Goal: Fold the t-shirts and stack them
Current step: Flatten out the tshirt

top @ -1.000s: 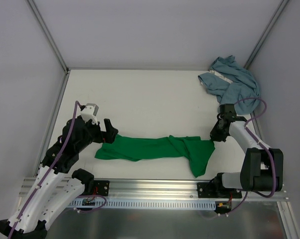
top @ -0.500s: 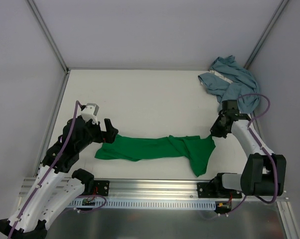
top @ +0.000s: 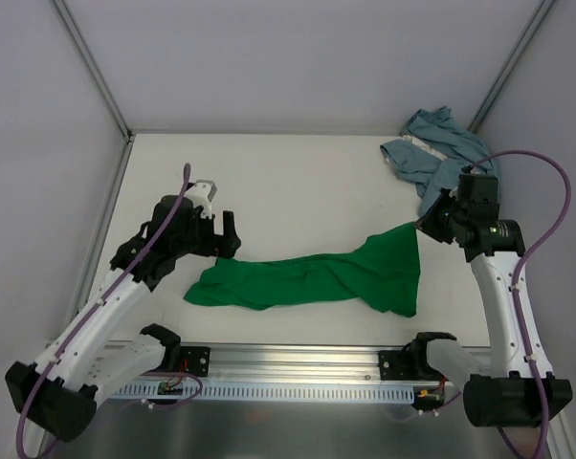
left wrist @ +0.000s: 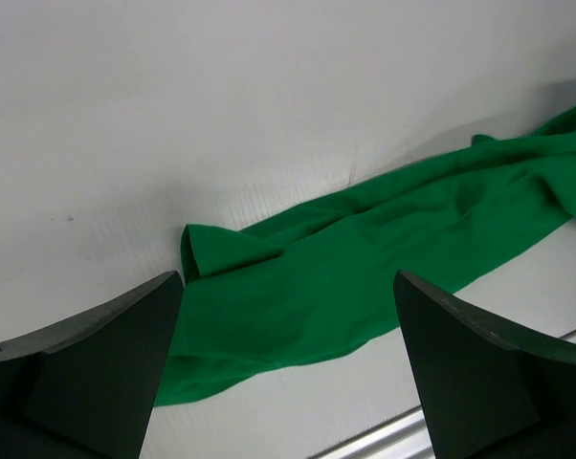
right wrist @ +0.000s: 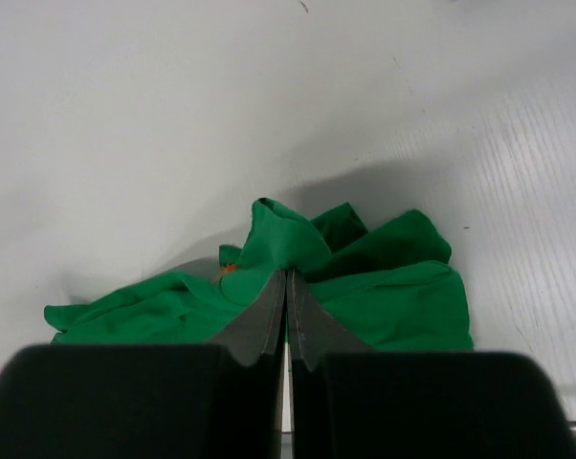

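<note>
it looks like a robot lab: bare white table [top: 298, 182], grey walls [top: 298, 57] with aluminium posts [top: 90, 65], mounting rail [top: 298, 356] along the bottom.

Soft matt green cloth t-shirt [top: 307, 277], soft blue-grey cloth t-shirt [top: 441, 153], smooth matt white table [top: 288, 182], silvery metal rail [top: 298, 359].
</note>
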Controlling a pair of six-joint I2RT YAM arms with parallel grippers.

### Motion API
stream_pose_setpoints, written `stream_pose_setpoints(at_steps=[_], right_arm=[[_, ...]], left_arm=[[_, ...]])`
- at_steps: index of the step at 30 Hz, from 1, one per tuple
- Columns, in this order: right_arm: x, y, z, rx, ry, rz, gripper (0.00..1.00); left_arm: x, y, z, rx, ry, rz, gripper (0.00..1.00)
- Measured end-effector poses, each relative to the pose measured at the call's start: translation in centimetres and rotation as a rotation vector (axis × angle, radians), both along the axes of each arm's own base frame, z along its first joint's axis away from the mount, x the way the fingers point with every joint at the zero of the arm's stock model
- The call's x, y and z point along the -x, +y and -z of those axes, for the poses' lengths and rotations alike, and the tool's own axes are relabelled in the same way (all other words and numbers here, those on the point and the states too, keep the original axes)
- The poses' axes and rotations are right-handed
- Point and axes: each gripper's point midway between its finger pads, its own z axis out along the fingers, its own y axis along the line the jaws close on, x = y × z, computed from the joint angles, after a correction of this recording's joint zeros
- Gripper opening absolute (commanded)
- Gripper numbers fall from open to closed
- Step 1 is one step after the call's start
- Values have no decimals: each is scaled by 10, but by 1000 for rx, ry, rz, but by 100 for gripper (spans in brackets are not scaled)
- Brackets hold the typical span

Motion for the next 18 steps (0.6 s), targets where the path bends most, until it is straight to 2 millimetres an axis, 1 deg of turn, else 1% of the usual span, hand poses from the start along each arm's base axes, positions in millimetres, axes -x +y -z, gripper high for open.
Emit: stream_pose_setpoints(at_steps=[4, 5, 7, 9, 11, 12, 18], right_arm=[[14, 3, -5, -11, -5, -16, 1], [17, 3, -6, -13, -7, -18, 1], [22, 4, -7, -16, -12, -22, 1], [27, 4, -8, -14, -13, -25, 1], [30, 4, -9, -12, -14, -27, 1], [31, 4, -9, -12, -14, -28, 1], [36, 3, -8, -4, -18, -36, 1]], left_arm=[[-30, -12, 9, -75, 89, 28, 89], [-35, -14, 13, -86, 107, 34, 87], [-43, -19, 27, -108, 173, 52, 84], [-45, -19, 45, -125, 243, 63, 84], [-42, -13, 63, -146, 323, 53, 84], [-40, -9, 69, -150, 355, 47, 85], [-30, 19, 84, -109, 451, -17, 84]])
